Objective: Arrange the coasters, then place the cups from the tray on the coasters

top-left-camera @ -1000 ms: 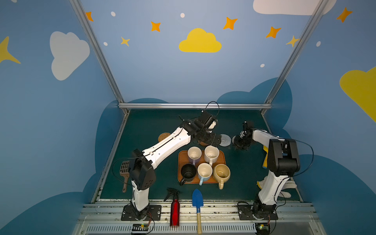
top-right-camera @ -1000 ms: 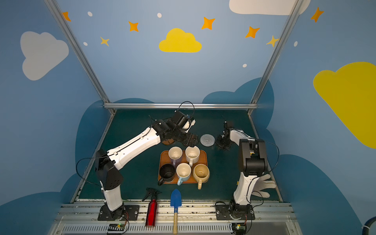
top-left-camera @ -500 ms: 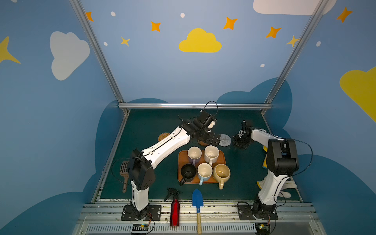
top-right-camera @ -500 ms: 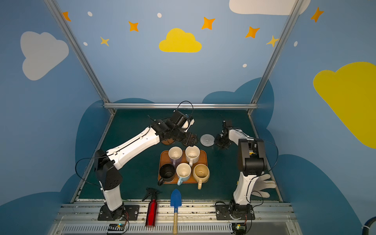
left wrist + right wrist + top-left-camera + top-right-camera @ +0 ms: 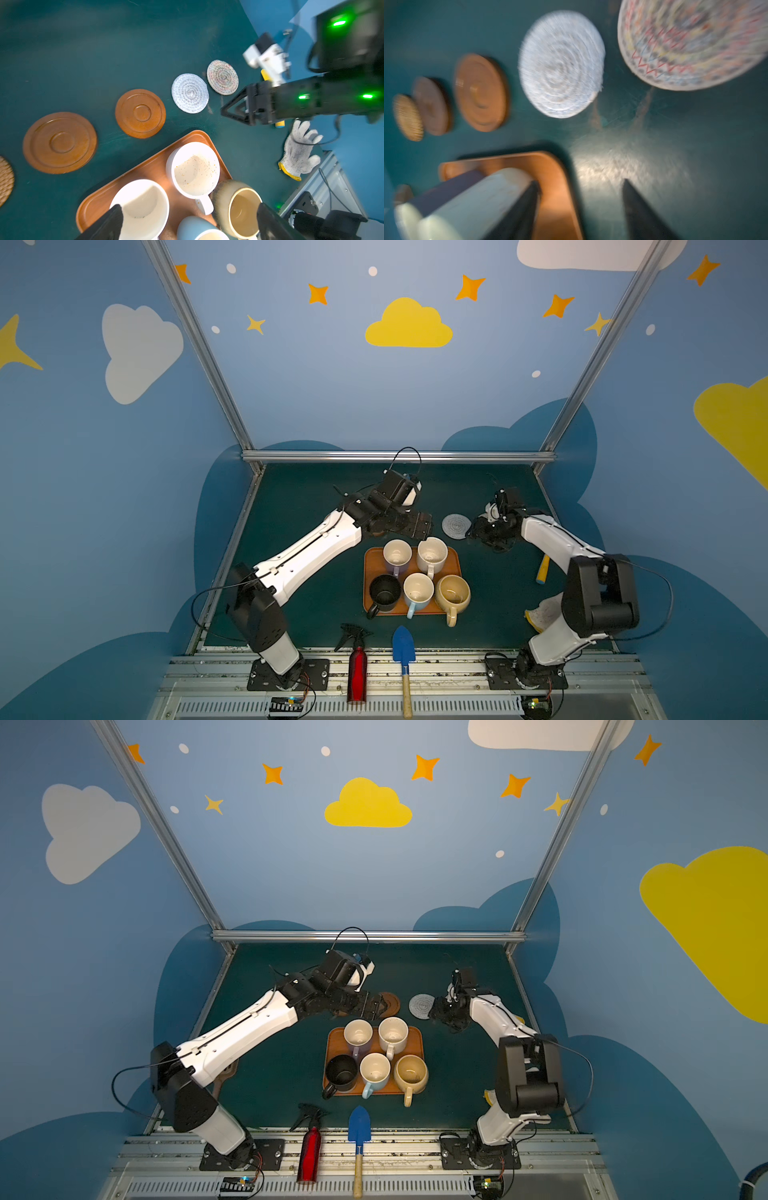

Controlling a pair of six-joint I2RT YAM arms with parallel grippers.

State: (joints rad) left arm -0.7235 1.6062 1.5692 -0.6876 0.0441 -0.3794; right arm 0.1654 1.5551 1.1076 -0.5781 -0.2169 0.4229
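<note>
In both top views the tray (image 5: 372, 566) lies in the lower middle of the frame on the dark green table (image 5: 291, 497). All five cups stand upright on it. The lilac cup (image 5: 397, 558) and the cream-white cup (image 5: 432, 555) make the upper row. The black cup (image 5: 384, 593), the light blue cup (image 5: 417, 591) and the yellowish-tan cup (image 5: 452, 595) make the lower row. Above the tray the coasters lie flat on the table in one line. The left wrist view shows all five in order: the rattan coaster (image 5: 5, 180), cut by the frame edge, then one wooden coaster (image 5: 60, 143), a second wooden coaster (image 5: 140, 113), the grey-white rope coaster (image 5: 190, 93) and the beige rope coaster (image 5: 222, 77), each close to the next. Every coaster is bare. The left gripper (image 5: 422, 527) hangs just above the upper edge of the tray, with its fingers spread wide and nothing between them. The right gripper (image 5: 474, 532) is just to the right of the grey-white rope coaster. Its wrist view is blurred, but the two fingers are clearly apart and hold nothing.
</note>
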